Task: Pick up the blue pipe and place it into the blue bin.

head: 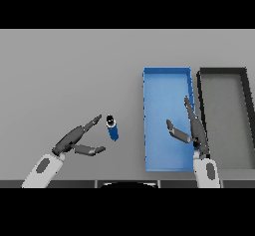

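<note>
The blue pipe (112, 129) stands on end on the grey table, its dark ring-shaped end facing up, left of the blue bin (160, 98). My left hand (73, 140) is open just left of the pipe, its fingers pointing toward the pipe's top and its thumb spread below. A narrow strip of table shows between them, so the hand does not touch the pipe. My right hand (195, 130) is open over the blue bin, fingers straight and pointing away from me, thumb spread to the left. It holds nothing.
A dark bin (226, 115) stands right of the blue bin, close beside it. Both bins are long and run away from me. Grey table (64, 70) stretches to the left and the back.
</note>
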### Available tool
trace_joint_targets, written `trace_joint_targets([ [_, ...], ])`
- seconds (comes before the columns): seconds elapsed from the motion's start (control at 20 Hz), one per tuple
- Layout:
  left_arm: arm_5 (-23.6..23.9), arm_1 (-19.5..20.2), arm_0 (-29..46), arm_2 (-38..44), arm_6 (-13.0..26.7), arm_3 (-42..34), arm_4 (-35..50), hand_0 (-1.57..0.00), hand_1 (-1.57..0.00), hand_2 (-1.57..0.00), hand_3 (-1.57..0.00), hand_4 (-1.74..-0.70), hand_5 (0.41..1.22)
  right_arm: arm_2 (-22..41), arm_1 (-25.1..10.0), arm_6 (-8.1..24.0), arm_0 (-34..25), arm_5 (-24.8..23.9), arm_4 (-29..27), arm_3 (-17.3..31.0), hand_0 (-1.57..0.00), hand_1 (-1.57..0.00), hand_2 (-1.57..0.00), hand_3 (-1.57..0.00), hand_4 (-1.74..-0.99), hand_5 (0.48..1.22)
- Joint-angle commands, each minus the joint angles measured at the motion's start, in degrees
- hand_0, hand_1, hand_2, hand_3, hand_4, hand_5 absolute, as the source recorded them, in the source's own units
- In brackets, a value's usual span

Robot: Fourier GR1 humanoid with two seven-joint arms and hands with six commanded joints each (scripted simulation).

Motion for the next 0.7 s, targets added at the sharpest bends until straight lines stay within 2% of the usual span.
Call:
trace_joint_targets([
  [0.0, -0.3, -0.5, -0.5, -0.4, -1.0, 0.6, -0.4, 0.00, 0.00, 0.00, 0.00, -1.15, 0.452, 0.3, 0.2, -0.6, 0.7, 0.1, 0.0, -0.4, 0.00, 0.00, 0.00, 0.00, -1.218, 0.627],
  [0.1, 0.4, -3.1, -1.3, -1.6, -2.4, 2.7, -2.1, 0.00, 0.00, 0.00, 0.00, -1.15, 0.459, -0.2, -0.4, -0.4, 1.3, 0.6, -0.7, -0.9, 0.00, 0.00, 0.00, 0.00, -1.214, 0.624],
  [0.2, 1.7, -6.6, -3.2, -2.2, -1.6, 5.1, -2.9, 0.00, 0.00, 0.00, 0.00, -1.15, 0.460, -0.1, -0.1, 1.3, 0.3, 0.1, 0.0, -0.2, 0.00, 0.00, 0.00, 0.00, -1.201, 0.620],
  [0.25, 1.9, -8.0, -4.5, -2.4, -1.3, 6.1, -3.0, 0.00, 0.00, 0.00, 0.00, -1.15, 0.460, -0.1, 0.1, 1.2, 0.3, -0.1, 0.0, -0.4, 0.00, 0.00, 0.00, 0.00, -1.202, 0.621],
  [0.45, 2.4, -10.6, -7.7, -2.6, -2.3, 11.7, -5.0, 0.00, 0.00, 0.00, 0.00, -1.10, 0.448, -0.5, -0.3, -0.8, 1.3, 0.2, -0.5, -0.6, 0.00, 0.00, 0.00, 0.00, -1.215, 0.637],
  [0.65, 3.7, -13.0, -8.6, -3.7, -2.4, 13.8, -6.8, 0.00, 0.00, 0.00, 0.00, -1.06, 0.420, -0.2, -0.2, -0.9, 1.6, 0.0, 0.1, -0.5, 0.00, 0.00, 0.00, 0.00, -1.214, 0.645],
])
